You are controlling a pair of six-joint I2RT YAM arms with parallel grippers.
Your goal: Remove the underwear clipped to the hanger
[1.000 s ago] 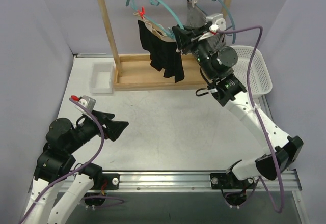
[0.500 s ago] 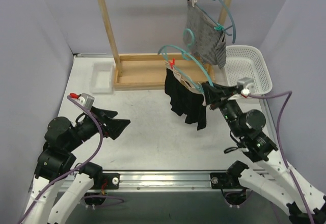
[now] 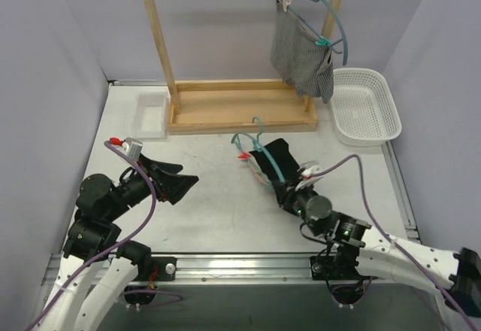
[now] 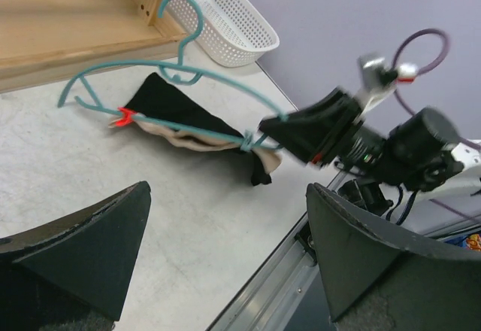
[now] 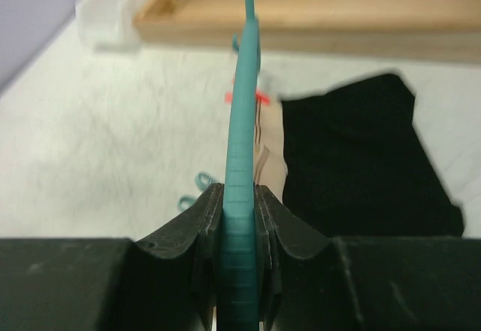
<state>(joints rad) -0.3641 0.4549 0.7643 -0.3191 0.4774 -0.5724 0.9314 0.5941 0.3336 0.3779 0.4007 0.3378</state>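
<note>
The underwear is not free yet, neither pair. The black pair (image 3: 276, 153) is held above the counter (image 3: 218, 211), about halfway between the side edges and a bit closer to the near edge. It is still pinned to the teal hanger (image 5: 243, 135) by a red clip (image 4: 125, 114) and a teal clip (image 4: 248, 143). The grey striped pair (image 3: 301, 56) hangs from a second hanger (image 3: 331, 15) on the wooden rack (image 3: 158, 37) at the far right, above the white basket (image 3: 368, 105). So you have both pairs left to unclip.

Your right hand (image 4: 279, 126) is clamped on the wire of the teal hanger, just beside the near end of the black pair. Your left hand (image 3: 183, 183) has its fingers wide apart and holds nothing. It sits toward the near left corner, well apart from the black pair, and points at it.
</note>
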